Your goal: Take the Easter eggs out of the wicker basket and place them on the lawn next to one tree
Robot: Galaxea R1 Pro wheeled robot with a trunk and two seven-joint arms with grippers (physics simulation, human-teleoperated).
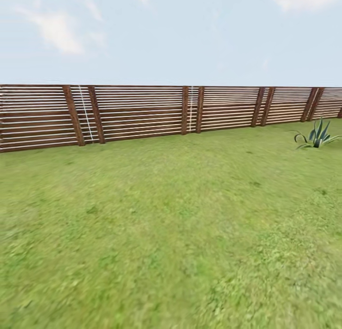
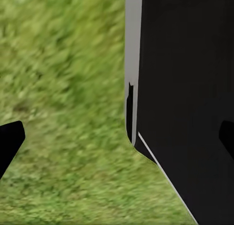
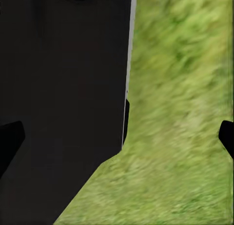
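Down at the left gripper, the two dark fingertips sit wide apart at the edges of its wrist view, nothing between them but blurred grass and the black flank of the robot's body. The right gripper is spread the same way, empty, with the same dark panel beside it. Both hang low over the lawn.

Further out, the head view gives open grass running to a brown slatted fence, with a spiky agave plant near it on the right. No eggs, basket or tree are in sight from where I stand, so the robot looks to be in transit.

I'd guess the eggs will be light, hard-shelled and rather slippery; taking each across its widest part seems safest. What the basket holds cannot be told from here.
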